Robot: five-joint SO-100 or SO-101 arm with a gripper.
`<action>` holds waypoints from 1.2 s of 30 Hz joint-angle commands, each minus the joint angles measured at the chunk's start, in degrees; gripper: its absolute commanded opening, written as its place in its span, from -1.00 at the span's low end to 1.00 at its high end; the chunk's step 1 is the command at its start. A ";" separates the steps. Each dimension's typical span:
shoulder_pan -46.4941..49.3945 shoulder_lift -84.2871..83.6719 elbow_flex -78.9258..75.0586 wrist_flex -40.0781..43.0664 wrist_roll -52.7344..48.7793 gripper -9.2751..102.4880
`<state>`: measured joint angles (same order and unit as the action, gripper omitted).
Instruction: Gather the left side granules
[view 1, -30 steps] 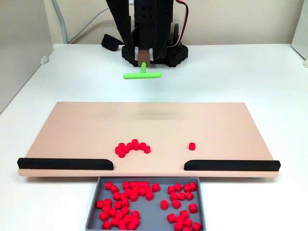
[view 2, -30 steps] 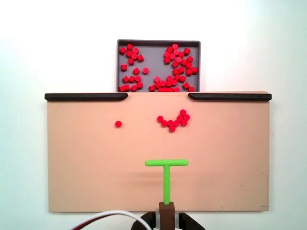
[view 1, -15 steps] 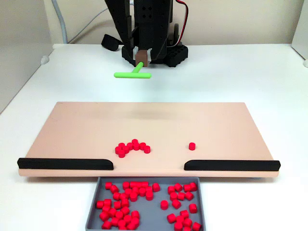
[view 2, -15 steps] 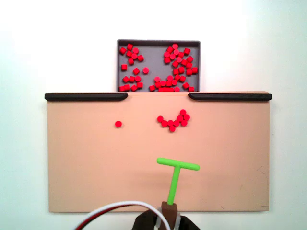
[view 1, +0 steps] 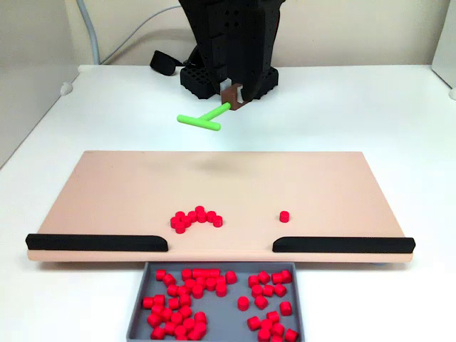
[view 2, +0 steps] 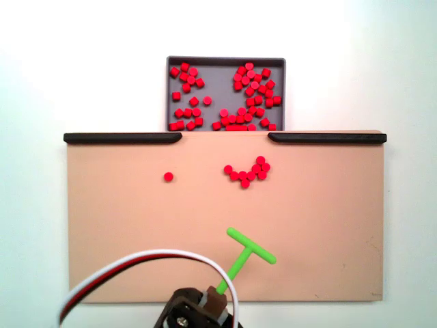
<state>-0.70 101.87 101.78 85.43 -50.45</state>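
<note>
The lone red granule [view 1: 284, 216] [view 2: 168, 176] lies by itself on the tan board [view 1: 128, 185] [view 2: 116, 239], right of the gap in the front fixed view and left of it in the top fixed view. A curved cluster of red pellets [view 1: 197, 217] [view 2: 247, 172] sits apart from it. My gripper [view 1: 234, 96] [view 2: 213, 304] is shut on the brown handle of the green T-shaped tool [view 1: 201, 120] [view 2: 247, 250]. The tool hangs tilted above the board's edge nearest the arm, well away from the pellets.
Two black rails [view 1: 96, 243] [view 1: 343, 245] line the board's edge with a gap between them. Below that gap a grey tray [view 1: 135, 313] [view 2: 225, 60] holds several red pellets. A cable [view 2: 136, 263] arcs over the board's near corner.
The arm has swung sideways and the tool has turned from straight to slanted. Its crossbar has shifted toward the cluster's side. The pellets have not moved.
</note>
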 commanded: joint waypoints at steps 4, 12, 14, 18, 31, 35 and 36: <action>-4.31 -1.41 -1.41 -0.35 9.84 -0.84; -12.74 -8.79 -9.49 -0.35 24.35 -0.84; -13.97 -11.78 -12.74 -0.35 27.25 -0.84; -15.73 -18.19 -19.78 -0.35 32.34 -0.84; -17.67 -31.99 -34.72 -0.26 47.55 -0.84; -18.28 -32.70 -34.98 -0.26 50.98 -0.84; -18.54 -32.78 -34.98 -0.26 51.68 -0.84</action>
<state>-18.19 68.82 68.82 85.25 -0.35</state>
